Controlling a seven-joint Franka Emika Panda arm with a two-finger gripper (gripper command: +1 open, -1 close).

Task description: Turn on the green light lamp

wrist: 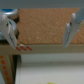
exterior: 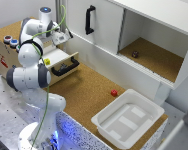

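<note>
Nearest to the camera in the exterior view stands the arm (exterior: 31,75), and beside it, toward the exterior view's right, a white bin (exterior: 126,117) on the cork table (exterior: 84,92).

The task's thing should be on the wooden box (exterior: 6,57) at the exterior view's left edge. Two round buttons (exterior: 10,41) sit on top of it, close together, and they look blue and reddish. I cannot find a green lamp or a green button; it may be hidden behind the arm, or it is too small to tell. Just beside the box, a drawer (exterior: 61,62) with a black handle is pulled out.

The pincer (exterior: 63,39) hangs above this drawer, well apart from the buttons. In the wrist view the pincer (wrist: 40,34) is spread wide with nothing between its fingers (wrist: 10,30), and only table and a pale edge with small red marks (wrist: 22,48) lie under it.

I judge that the task is in its approach step: nothing is pressed yet. The next move calls for bringing the pincer over the top of the box, choosing the right button, and pushing straight down on it. Pressing the fingers together first would probably give a firmer tip. A wrong button is the main risk.

Farther away, a small red thing (exterior: 114,92) lies on the table near the bin.
</note>
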